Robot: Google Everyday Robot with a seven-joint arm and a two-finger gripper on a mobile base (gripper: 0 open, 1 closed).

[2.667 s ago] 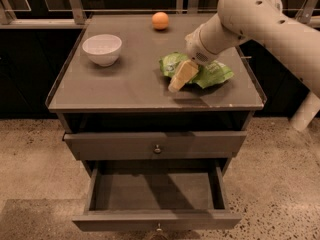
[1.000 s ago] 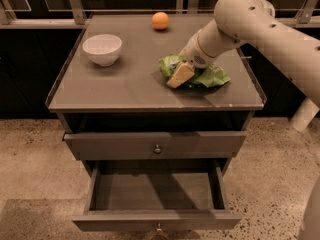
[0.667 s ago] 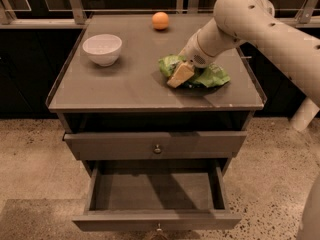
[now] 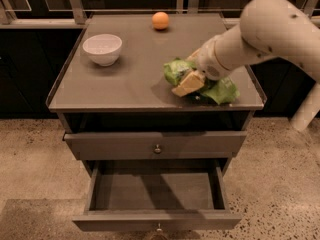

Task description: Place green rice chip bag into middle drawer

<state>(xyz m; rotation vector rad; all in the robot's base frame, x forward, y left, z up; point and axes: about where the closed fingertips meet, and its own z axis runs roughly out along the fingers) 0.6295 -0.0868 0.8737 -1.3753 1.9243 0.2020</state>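
One tool is holding the one green rice chip bag, which is lying at the right front of the tabletop. The tool is grasping it, and the bag's middle is being hidden. One white bowl and one orange ball are sitting well apart farther back. Two drawers: one closed drawer, and one middle drawer standing open beneath, its knob being in view.

The gripper has edged toward the front of the cabinet top, on its right side. The green rice chip bag under it now lies nearer that front edge.
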